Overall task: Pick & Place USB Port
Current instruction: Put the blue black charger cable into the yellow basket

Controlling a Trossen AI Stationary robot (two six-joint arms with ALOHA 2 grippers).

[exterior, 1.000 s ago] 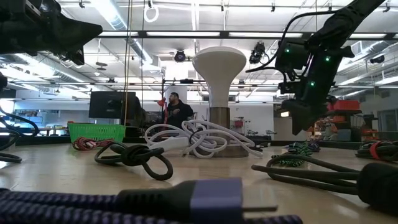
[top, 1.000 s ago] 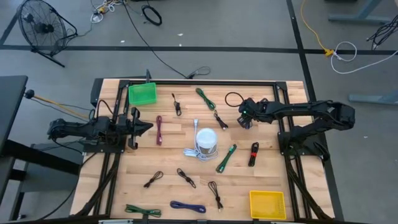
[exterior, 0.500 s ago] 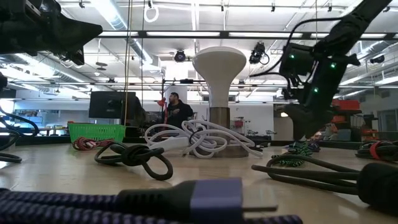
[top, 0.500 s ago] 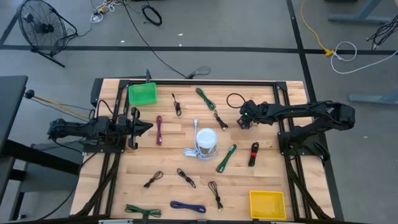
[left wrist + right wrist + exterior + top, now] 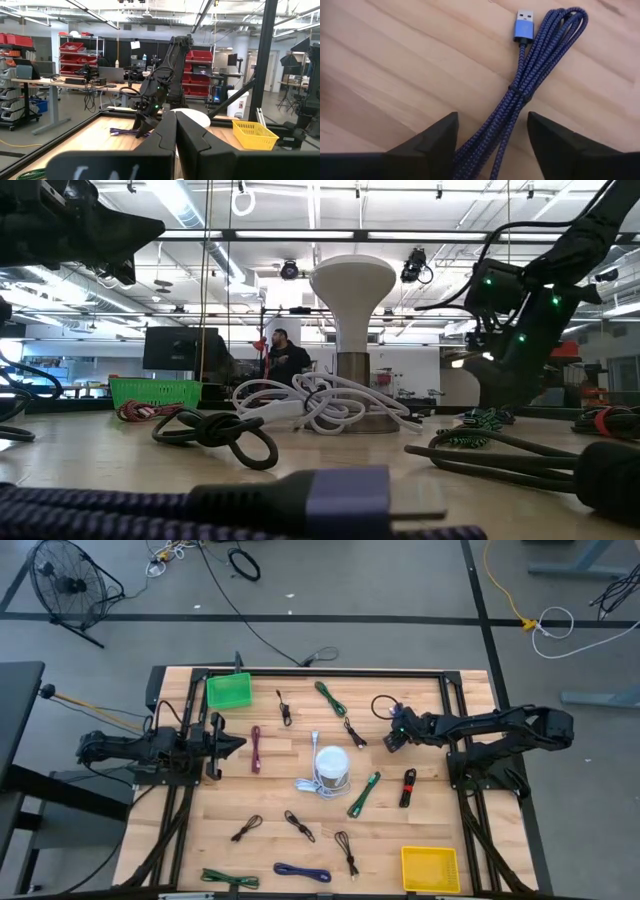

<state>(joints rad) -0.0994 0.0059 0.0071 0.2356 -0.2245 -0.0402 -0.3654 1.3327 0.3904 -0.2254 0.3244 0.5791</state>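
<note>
Blue braided USB cable (image 5: 530,87) lies on the desk (image 5: 420,830) between the right gripper's (image 5: 492,131) spread fingers; that gripper has shifted rightward; the left gripper (image 5: 232,745) stays shut at the desk's left.

You see two matte-black jointed arms; right arm (image 5: 500,725) shows green indicator lights and a looped black cable; gripper fingers are dark, wedge-shaped.

Right tool (image 5: 392,737) low over table (image 5: 280,802), possibly above small cable.
</note>
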